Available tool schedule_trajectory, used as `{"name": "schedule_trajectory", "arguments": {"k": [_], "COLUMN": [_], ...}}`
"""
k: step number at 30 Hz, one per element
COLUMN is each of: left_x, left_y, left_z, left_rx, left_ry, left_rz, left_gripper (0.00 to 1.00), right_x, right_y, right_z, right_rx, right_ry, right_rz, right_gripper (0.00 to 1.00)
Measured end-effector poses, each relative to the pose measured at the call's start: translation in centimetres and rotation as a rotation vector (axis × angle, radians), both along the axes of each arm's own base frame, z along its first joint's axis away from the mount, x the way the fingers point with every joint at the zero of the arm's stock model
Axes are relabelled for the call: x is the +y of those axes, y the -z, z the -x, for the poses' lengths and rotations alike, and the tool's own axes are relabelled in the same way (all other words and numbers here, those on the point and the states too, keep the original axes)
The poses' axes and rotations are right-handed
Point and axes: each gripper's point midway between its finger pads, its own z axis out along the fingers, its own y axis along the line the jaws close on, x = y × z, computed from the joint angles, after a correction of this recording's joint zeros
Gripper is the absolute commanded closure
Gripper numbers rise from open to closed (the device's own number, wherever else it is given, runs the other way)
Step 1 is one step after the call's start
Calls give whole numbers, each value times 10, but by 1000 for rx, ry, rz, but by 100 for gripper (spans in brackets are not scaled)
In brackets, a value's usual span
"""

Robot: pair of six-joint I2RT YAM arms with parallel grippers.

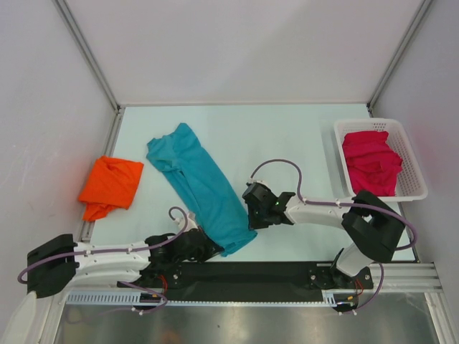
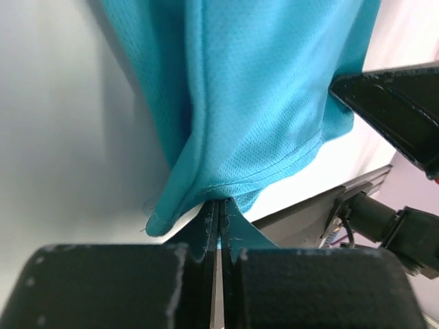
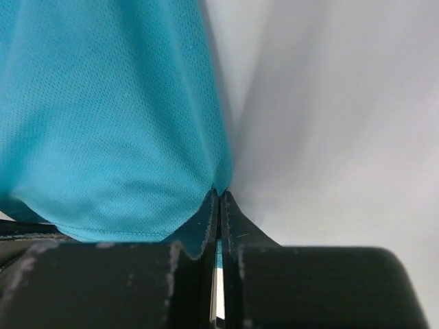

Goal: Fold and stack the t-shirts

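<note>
Lying diagonally at mid-table, top view: teal soft-cloth short-sleeved t-shirt (image 1: 204, 190); orange cloth t-shirt (image 1: 111, 185) at left edge; magenta cloth t-shirt (image 1: 371, 161) inside white slotted plastic basket (image 1: 414, 175). Left wrist view: left gripper (image 2: 218, 205) pinched closed on the teal hem. Right wrist view: right gripper (image 3: 218, 199) likewise clamped on its edge.

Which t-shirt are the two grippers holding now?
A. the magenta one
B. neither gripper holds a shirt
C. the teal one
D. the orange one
C: in the wrist views the left gripper and the right gripper are each shut on an edge of the teal t-shirt. The orange t-shirt lies apart, and the magenta t-shirt is in the white basket.
</note>
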Motion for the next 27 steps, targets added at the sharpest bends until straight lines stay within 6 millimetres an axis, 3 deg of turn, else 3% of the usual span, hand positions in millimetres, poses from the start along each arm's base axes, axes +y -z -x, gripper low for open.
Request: {"name": "schedule_trajectory", "arguments": {"k": [5,12,15,20,27], "left_x": [5,14,12,7,12], "left_y": [-4,-6,-12,-24,-41], "left_z": [1,28,43,66,57], "left_rx": [-12,-2,9,26,-11], "left_ry": [19,118,169,242,194], "left_rz": [-37,-75,-86,-90,-92], "left_gripper": [100,100,100,100,100], "right_x": [-7,-11,-13,-23,-26], "right_y": [-11,-67,-81,-71,-30], "right_z": [12,49,58,63,65], "right_rx": [-3,-55,-59,-30,41], "right_ry": [-19,-86,-94,-85,-103], "right_rz": [20,-23,-45,12,143], "right_gripper": [100,100,100,98,99]}}
